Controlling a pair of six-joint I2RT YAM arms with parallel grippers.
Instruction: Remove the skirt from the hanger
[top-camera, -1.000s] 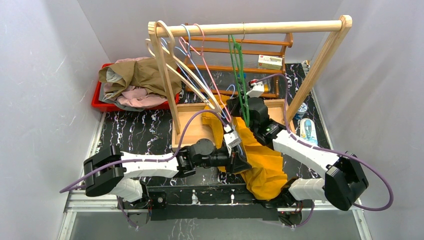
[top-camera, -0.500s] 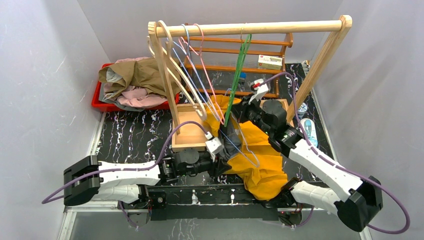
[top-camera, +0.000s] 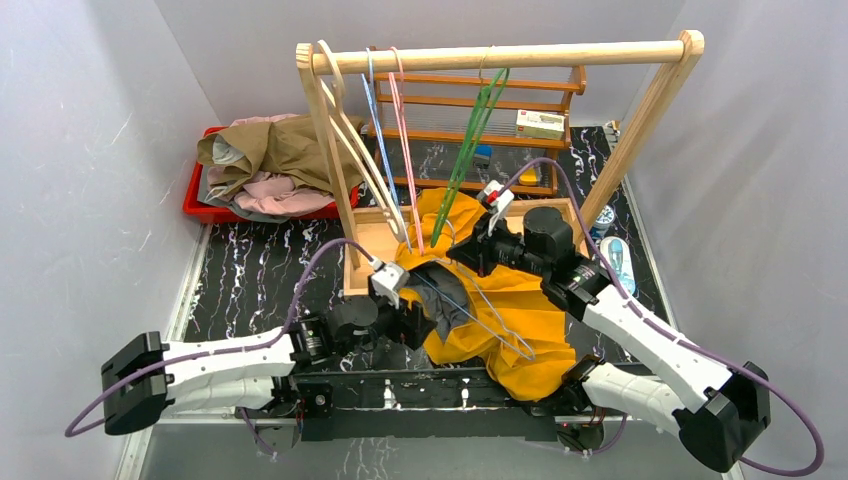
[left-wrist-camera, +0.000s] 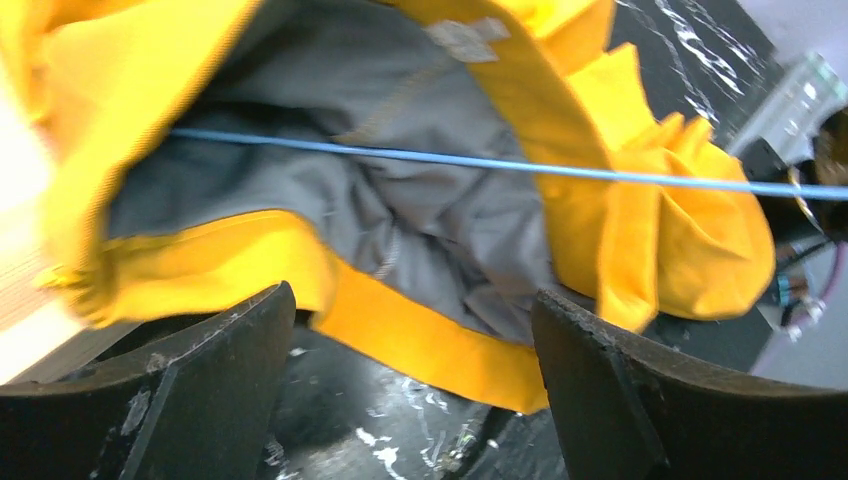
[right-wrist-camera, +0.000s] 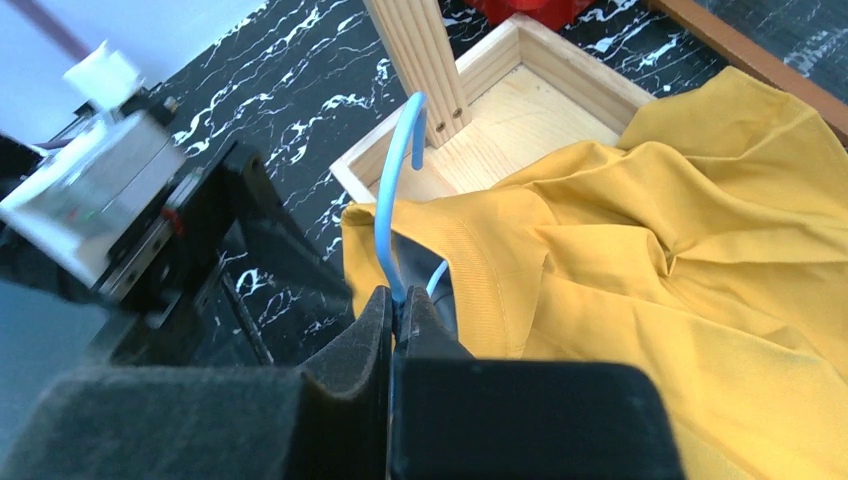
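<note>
The yellow skirt (top-camera: 525, 300) with grey lining lies heaped on the table between both arms. A thin blue wire hanger (top-camera: 497, 325) still runs through its open waistband; the left wrist view shows that hanger (left-wrist-camera: 450, 157) crossing the lining (left-wrist-camera: 420, 210). My right gripper (top-camera: 468, 252) is shut on the hanger's wire (right-wrist-camera: 385, 215) just above the skirt (right-wrist-camera: 700, 250). My left gripper (top-camera: 415, 322) stands open at the waistband's near-left edge, its fingers (left-wrist-camera: 200, 385) wide apart with nothing between them and the yellow hem (left-wrist-camera: 430, 340) just beyond.
A wooden clothes rail (top-camera: 500, 55) spans the back with a green hanger (top-camera: 465, 160), pink, blue and cream hangers on it. A wooden tray (top-camera: 372, 250) sits under it. A red bin (top-camera: 195, 208) of clothes stands back left. A bottle (top-camera: 615, 262) lies at right.
My left gripper has opened, let go of the skirt and drawn back to the left. The right gripper has shifted toward the near edge with the hanger. The rail's hangers have swung back.
</note>
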